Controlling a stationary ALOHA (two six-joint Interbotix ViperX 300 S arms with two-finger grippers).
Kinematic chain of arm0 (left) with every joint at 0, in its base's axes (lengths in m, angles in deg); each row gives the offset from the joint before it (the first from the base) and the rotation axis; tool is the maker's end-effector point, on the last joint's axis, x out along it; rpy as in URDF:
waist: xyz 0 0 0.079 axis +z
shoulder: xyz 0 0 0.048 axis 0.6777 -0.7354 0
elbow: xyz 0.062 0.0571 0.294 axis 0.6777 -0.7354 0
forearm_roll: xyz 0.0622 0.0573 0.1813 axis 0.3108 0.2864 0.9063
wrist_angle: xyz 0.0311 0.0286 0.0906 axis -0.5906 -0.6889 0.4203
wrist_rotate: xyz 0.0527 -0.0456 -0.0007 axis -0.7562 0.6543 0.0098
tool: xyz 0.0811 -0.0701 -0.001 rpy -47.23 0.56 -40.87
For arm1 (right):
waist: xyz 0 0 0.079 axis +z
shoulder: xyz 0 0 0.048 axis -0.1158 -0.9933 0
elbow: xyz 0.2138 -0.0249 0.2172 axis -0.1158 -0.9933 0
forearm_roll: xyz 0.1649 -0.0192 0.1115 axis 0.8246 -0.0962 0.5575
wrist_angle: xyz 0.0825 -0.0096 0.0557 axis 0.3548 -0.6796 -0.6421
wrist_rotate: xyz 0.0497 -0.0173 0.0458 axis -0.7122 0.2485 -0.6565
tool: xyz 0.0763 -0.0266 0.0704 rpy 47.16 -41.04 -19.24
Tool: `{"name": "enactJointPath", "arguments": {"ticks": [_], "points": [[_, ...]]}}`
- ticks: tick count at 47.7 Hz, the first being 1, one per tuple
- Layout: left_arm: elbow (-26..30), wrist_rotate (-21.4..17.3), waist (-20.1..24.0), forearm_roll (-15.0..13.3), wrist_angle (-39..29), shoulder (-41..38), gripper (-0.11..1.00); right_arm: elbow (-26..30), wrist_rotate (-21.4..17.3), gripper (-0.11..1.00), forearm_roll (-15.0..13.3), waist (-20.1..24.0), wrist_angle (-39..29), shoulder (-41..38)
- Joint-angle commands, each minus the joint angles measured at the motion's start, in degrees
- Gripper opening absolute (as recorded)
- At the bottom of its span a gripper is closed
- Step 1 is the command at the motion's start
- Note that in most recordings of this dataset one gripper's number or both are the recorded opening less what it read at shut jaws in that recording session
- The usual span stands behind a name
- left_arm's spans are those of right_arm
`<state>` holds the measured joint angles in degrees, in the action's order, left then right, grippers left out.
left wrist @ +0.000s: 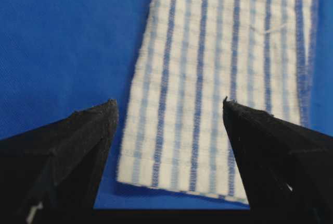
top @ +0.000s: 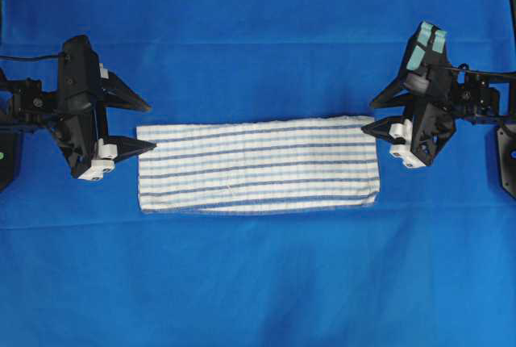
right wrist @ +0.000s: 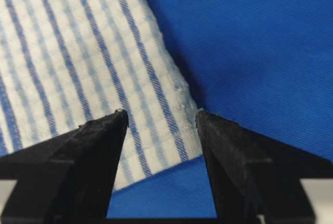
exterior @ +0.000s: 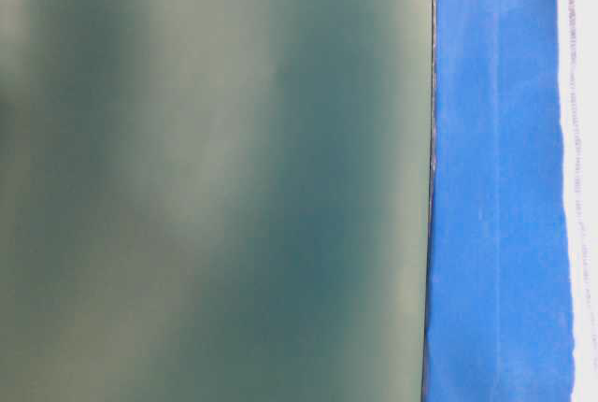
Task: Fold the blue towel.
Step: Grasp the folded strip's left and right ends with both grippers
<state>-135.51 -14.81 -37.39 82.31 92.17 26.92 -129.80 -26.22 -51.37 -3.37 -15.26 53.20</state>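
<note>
Overhead, the blue towel (top: 258, 165) lies flat at the centre of the blue table covering (top: 258, 282) as a long strip, apparently folded once already. The left gripper (top: 141, 127) sits at its 9 o'clock end and the right gripper (top: 372, 117) at its 3 o'clock end, both with jaws apart and holding nothing, likely placed to take the 2 short ends. The table-level view shows only a blurred grey-green surface and blue and white cloth. From the left wrist, the fingers (left wrist: 78, 146) straddle the towel's short edge. From the right wrist, the fingers (right wrist: 88, 153) bracket a corner.
</note>
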Motion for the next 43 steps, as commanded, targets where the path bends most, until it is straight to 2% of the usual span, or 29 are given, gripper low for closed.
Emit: {"name": "enactJointPath", "arguments": {"ticks": [1, 8, 19, 33, 39, 43], "points": [[0.70, -0.18, 1.05, 0.09, 0.97, -1.14, 0.75, 0.79, 0.09, 0.60, -0.09, -0.70, 0.62, -1.05], [0.70, -0.35, 2.02, 0.09, 4.57, -7.29, 0.75, 1.14, 0.09, 0.60, -0.09, -1.93, 2.64, -5.89], [1.23, -0.35, 2.81, 0.09, 5.71, -15.91, 0.75, 2.02, 0.09, 0.60, -0.09, -3.08, 5.54, -12.48], [1.49, -0.09, 3.25, 0.00, 5.36, -17.05, 0.75, 2.55, 0.09, 0.59, 0.00, -3.08, 4.39, -14.06], [1.49, 0.79, 3.25, -0.18, 4.66, -16.96, 0.70, 2.55, 0.53, 0.57, -0.18, -2.90, 3.43, -13.97], [1.67, 1.05, 3.25, -0.09, 3.52, -16.88, 0.59, 2.64, 0.62, 0.45, -0.18, -2.64, 3.16, -13.97]]}}
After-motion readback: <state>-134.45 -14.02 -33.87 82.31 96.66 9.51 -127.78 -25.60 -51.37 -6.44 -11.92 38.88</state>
